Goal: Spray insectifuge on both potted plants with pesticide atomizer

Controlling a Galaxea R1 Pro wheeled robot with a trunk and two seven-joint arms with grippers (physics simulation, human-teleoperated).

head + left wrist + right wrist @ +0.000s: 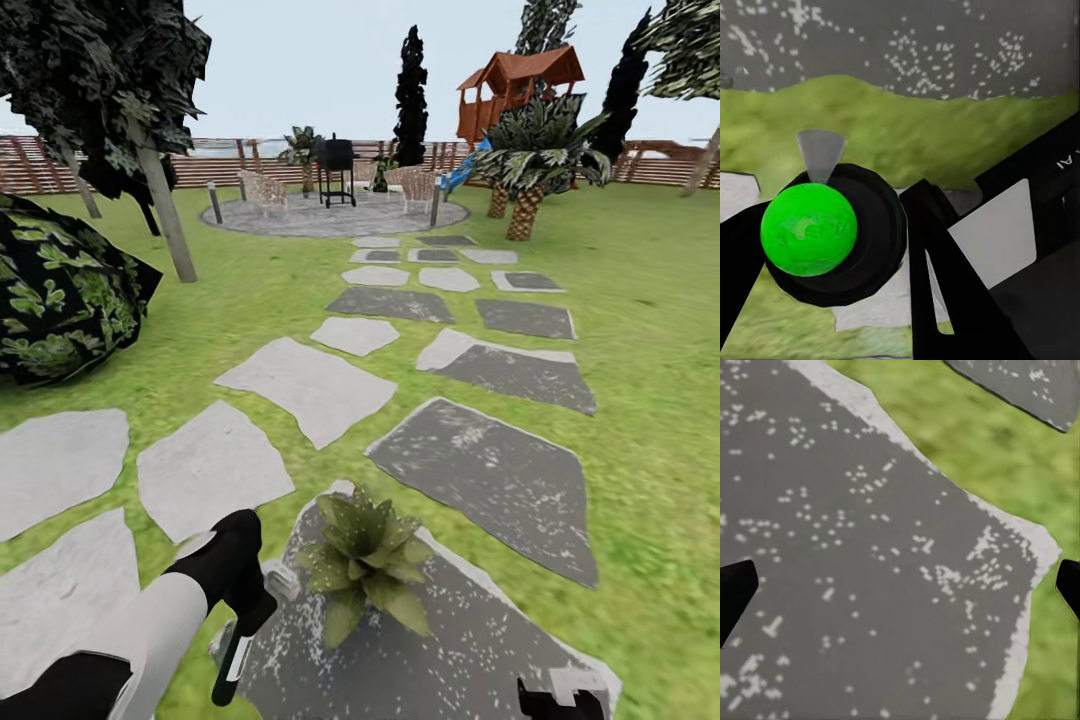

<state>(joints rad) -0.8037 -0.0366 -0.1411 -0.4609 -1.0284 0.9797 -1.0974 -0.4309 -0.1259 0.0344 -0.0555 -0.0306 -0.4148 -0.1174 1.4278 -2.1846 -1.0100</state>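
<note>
While your head view looks down the paving, you see one potted plant point(365, 565), a low rosette of pointed green leaves, on a dark slab point(480, 650) beside your left hand point(238, 655). Your left wrist view shows that hand pinching the atomizer point(832, 234), dark-bodied, green-topped. Your right wrist view shows two fingertips point(735, 594) spread over grey stone.

White letters "AI" legible on black arm housing point(1057, 180) beside left gripper; cut off at frame edge. No other text readable.

Rough speckled grey stone slab point(500, 480) — matt green lawn point(650, 330) — brown slatted wooden fence point(220, 165).
</note>
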